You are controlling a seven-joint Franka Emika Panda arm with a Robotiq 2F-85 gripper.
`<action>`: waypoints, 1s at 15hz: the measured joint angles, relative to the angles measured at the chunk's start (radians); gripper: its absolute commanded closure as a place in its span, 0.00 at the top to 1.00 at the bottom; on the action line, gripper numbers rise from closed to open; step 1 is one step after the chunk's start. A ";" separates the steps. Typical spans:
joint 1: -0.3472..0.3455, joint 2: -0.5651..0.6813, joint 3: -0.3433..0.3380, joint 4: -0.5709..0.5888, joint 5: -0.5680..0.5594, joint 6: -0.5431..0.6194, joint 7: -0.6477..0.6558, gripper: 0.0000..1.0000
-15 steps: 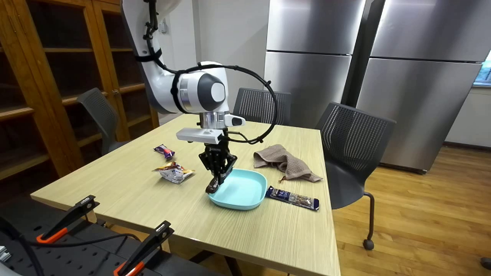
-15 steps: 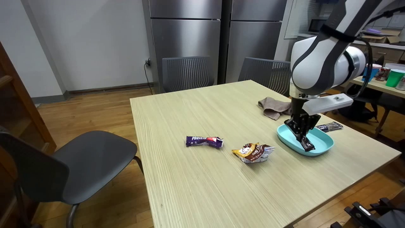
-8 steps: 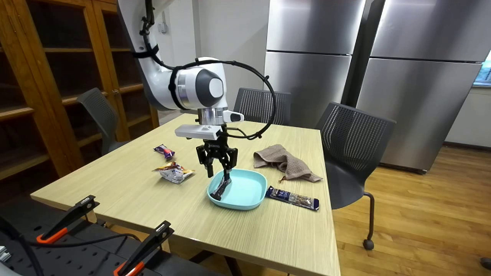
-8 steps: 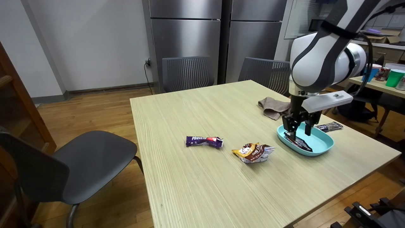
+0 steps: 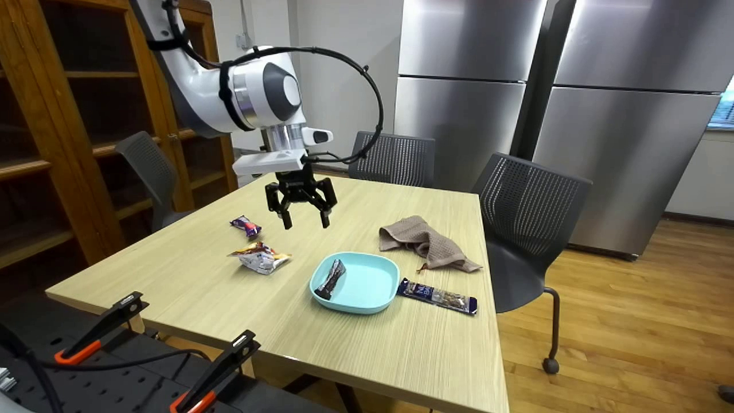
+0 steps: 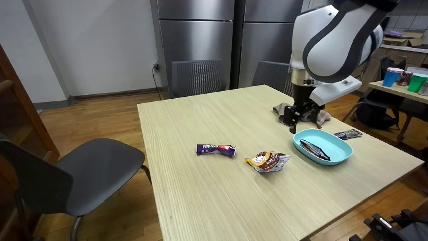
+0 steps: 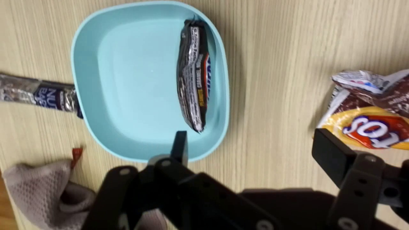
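Note:
My gripper (image 5: 307, 223) hangs above the table with its jaws wide apart and nothing between them, as the wrist view (image 7: 255, 148) also shows. A dark-wrapped candy bar (image 7: 193, 76) lies inside a light blue dish (image 7: 137, 80), along one side wall. In both exterior views the bar (image 5: 331, 280) rests in the dish (image 6: 334, 145), apart from the fingers. A yellow and brown snack bag (image 7: 367, 118) sits beside the dish. A purple protein bar (image 6: 215, 149) lies farther off on the table.
A nut bar packet (image 5: 438, 296) touches or nearly touches the dish's side. Behind it lies a crumpled brown towel (image 5: 424, 244). Dark chairs (image 5: 533, 229) stand around the wooden table (image 6: 207, 194). Black and orange clamps (image 5: 215, 370) sit near the front edge.
The jaws have opened and let go of the dark candy bar, which now lies in the dish. My gripper has risen and drawn back from the dish, toward the left in both exterior views.

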 measured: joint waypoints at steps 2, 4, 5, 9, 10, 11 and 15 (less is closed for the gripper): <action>0.043 -0.036 0.005 0.007 -0.039 -0.022 0.007 1.00; 0.070 -0.060 0.010 0.012 -0.052 -0.042 0.007 1.00; 0.074 -0.064 0.010 0.012 -0.053 -0.047 0.007 1.00; 0.071 -0.065 0.009 0.012 -0.055 -0.049 0.007 1.00; 0.071 -0.065 0.009 0.012 -0.055 -0.050 0.007 1.00; 0.071 -0.065 0.009 0.012 -0.055 -0.050 0.007 1.00; 0.071 -0.065 0.009 0.012 -0.056 -0.050 0.007 1.00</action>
